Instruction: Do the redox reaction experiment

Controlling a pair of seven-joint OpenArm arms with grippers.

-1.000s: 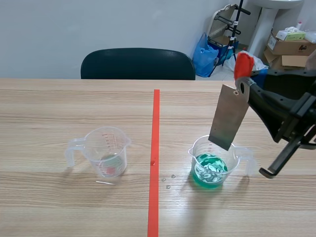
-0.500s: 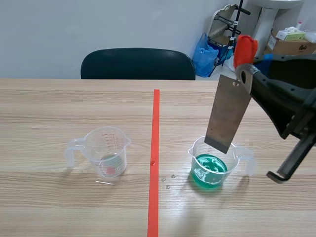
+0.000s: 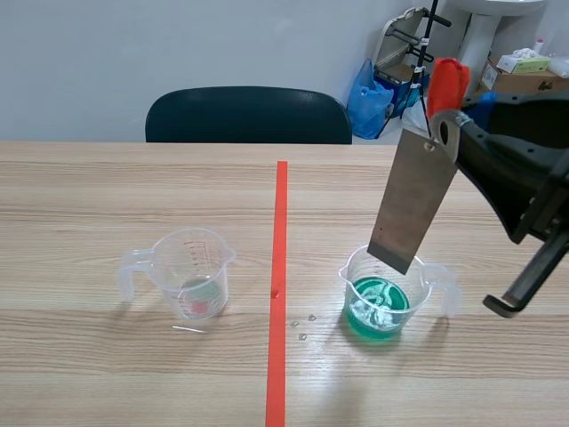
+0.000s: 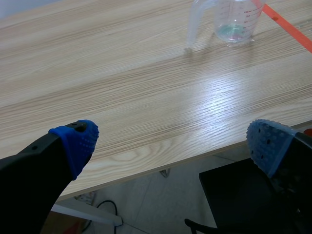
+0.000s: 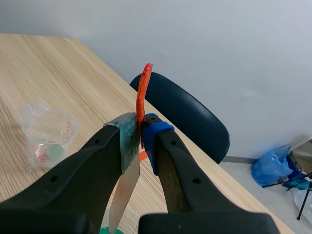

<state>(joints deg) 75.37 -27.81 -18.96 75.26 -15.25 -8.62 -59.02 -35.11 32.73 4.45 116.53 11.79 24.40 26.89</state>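
Right end effector (image 5: 141, 136) crept up a bit, clamped on the plate (image 3: 411, 200) hanging over the green cup (image 3: 382, 298), tip probably clear of the liquid. I'd lower it straight and slow, no rim bumps. Left end effector (image 4: 171, 142) sat open.

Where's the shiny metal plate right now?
In the scene view, on the right, the metal plate hangs from the right gripper, its lower end over the cup of green liquid.
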